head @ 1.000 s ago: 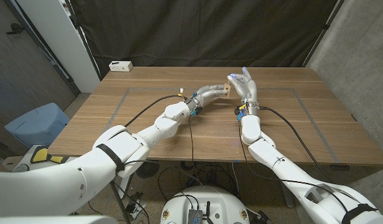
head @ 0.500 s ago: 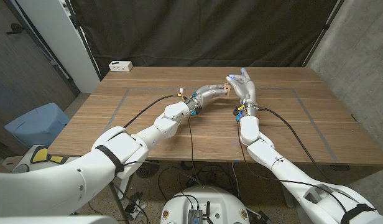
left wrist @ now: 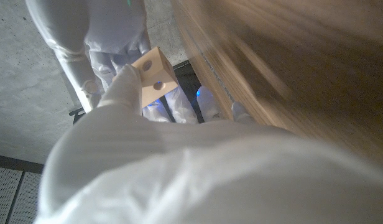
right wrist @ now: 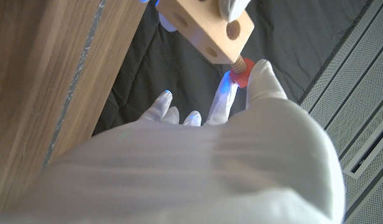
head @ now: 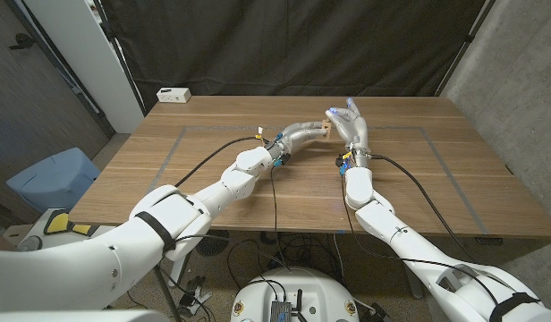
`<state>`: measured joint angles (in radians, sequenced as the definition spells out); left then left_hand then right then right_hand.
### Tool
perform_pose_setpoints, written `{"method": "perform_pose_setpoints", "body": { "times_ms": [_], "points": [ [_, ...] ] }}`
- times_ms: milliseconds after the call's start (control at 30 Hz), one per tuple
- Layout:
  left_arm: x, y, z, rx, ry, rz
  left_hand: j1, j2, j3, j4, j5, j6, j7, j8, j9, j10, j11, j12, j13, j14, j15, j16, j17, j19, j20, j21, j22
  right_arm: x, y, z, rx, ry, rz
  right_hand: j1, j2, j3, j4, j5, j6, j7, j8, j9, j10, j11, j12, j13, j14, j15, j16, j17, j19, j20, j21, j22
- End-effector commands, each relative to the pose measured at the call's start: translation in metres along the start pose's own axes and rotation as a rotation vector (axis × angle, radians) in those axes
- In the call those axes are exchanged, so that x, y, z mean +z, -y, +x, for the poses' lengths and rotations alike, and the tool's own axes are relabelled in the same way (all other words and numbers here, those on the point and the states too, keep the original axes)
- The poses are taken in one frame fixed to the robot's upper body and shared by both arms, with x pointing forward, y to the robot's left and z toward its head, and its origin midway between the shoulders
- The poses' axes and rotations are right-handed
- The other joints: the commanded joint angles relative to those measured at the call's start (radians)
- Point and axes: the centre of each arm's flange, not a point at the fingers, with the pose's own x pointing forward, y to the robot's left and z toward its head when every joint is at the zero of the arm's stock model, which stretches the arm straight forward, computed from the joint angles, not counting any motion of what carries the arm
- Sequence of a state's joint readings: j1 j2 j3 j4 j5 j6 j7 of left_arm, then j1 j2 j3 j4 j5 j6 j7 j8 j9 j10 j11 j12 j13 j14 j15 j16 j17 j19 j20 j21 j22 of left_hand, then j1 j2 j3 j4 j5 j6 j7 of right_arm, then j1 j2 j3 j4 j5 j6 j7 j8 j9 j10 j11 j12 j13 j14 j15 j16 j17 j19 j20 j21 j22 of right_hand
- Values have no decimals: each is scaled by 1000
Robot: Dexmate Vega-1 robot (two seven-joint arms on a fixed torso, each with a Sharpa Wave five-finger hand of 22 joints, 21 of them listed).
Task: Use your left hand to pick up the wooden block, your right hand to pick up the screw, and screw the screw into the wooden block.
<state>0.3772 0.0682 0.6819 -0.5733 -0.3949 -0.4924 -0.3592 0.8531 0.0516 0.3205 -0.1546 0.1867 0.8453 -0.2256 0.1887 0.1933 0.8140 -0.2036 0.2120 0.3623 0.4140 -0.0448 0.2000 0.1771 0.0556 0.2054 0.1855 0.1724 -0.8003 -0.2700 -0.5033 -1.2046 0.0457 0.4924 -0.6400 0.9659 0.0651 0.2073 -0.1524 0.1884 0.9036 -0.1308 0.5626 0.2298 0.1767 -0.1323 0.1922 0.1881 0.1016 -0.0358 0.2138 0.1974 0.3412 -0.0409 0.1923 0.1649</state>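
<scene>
Holding the wooden block (head: 326, 131) above the far middle of the worktop (head: 213, 188), the left hand (head: 304, 133) grips it at one end; the left wrist view shows a gloved finger pressed against the block's face beside two round holes; the block is clear of the worktop surface, raised between the two hands; the right hand (head: 349, 118) stands just beside it, fingers reaching up, pinching the red head of the screw (right wrist: 240, 73) between thumb and a finger; the right wrist view shows the screw's threaded shank entering a hole in the end face of the block, the red head just apart from the wood; the remaining fingers of the right hand are spread, some with a blue glow at the tips; both arms come in from the near corners and meet at the block, black cables trailing along each forearm; a small white box (head: 173, 94) sits at the far left corner of the worktop, well apart from the hands; a blue bin (head: 52, 179) stands on the floor off the worktop's left side; a dark curtain (head: 284, 45) hangs behind.
</scene>
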Motion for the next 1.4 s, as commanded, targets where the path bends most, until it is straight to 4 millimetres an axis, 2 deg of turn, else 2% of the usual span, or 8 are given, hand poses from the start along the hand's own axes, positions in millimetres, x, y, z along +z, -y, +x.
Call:
{"method": "perform_pose_setpoints", "body": {
  "times_ms": [33, 1400],
  "points": [
    [1, 2, 1, -2, 0, 3, -4, 3, 0, 4, 8, 26, 2, 10, 3, 3, 1, 2, 2, 4, -24, 2, 2, 2, 6, 6, 2, -1, 3, 1, 0, 5, -1, 8, 1, 0, 4, 6, 23, -15, 26, 6, 7, 2, 2, 3, -1, -8, 1, 5, -3, -20, 0, 6],
    [0, 4, -1, 3, 0, -4, -5, 4, 1, 4, 8, 23, 2, 10, 3, 6, 3, 2, 2, 6, -23, 2, 2, 2, 6, 6, 3, -3, 1, -5, 2, -2, -7, 10, 3, -2, 4, 7, 24, -15, 29, 3, 8, 2, 1, 3, -1, -10, 1, 5, -3, -21, 1, 6]
  ]
}}
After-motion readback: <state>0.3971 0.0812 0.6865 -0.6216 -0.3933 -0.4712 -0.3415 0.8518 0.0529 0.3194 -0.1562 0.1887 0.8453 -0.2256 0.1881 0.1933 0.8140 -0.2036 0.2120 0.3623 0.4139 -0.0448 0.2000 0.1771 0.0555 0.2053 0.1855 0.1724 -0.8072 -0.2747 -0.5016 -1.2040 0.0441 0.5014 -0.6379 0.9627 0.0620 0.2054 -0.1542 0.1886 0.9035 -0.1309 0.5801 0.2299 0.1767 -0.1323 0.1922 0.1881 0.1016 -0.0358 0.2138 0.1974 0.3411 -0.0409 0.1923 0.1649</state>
